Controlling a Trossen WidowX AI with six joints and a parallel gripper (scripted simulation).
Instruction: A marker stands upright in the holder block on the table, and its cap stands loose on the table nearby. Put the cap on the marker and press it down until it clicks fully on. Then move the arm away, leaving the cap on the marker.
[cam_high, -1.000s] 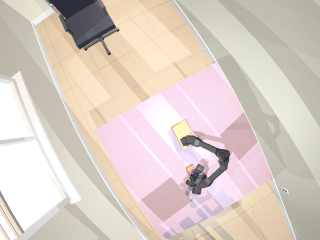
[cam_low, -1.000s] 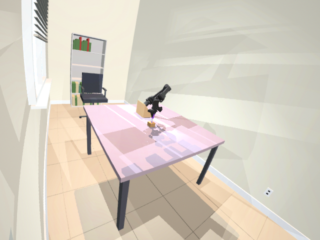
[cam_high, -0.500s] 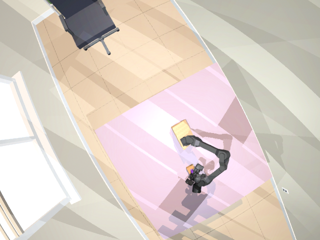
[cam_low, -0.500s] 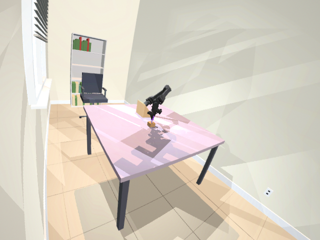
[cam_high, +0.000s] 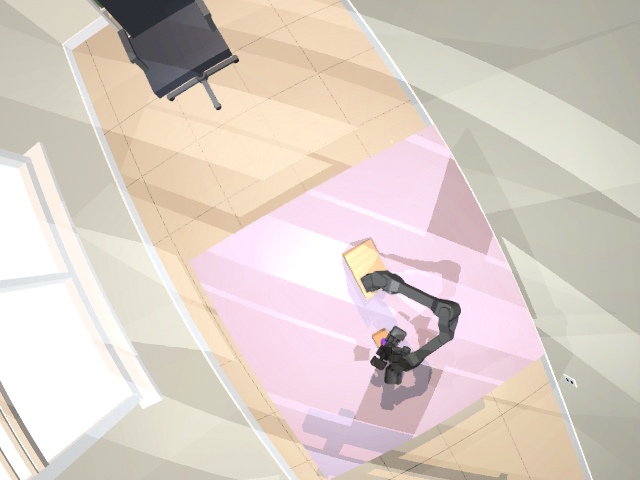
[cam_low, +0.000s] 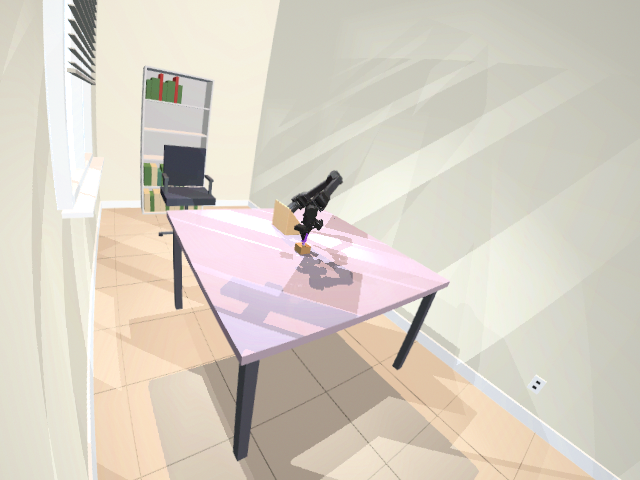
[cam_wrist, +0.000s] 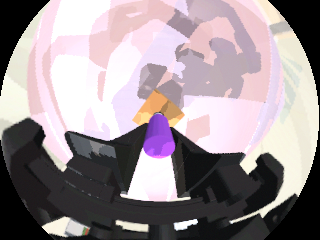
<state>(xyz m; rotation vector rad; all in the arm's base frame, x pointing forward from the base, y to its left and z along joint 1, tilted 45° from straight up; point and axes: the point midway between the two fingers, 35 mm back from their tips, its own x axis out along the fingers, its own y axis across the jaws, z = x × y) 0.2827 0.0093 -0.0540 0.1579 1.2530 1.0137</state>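
Observation:
The orange-brown holder block (cam_high: 379, 335) (cam_low: 301, 249) (cam_wrist: 156, 101) stands on the pink table (cam_high: 279, 315) (cam_low: 217, 258). My gripper (cam_low: 305, 235) (cam_wrist: 158, 128) is shut on the purple cap (cam_high: 383, 341) (cam_low: 305, 239) (cam_wrist: 159, 141), one finger on each side of it. The cap points down at the block, and its lower end appears right above the block's middle in the wrist view. The marker is hidden behind the cap and fingers there and cannot be made out apart in the top and exterior views. How far the cap sits on the marker cannot be told.
A larger tan wooden block (cam_high: 363, 258) (cam_low: 283, 219) with a sloped side stands on the table at the arm's base. The arm (cam_high: 448, 315) (cam_low: 330, 184) bends out from it and back over the holder block. An office chair (cam_high: 178, 49) (cam_low: 186, 175) stands beyond the table.

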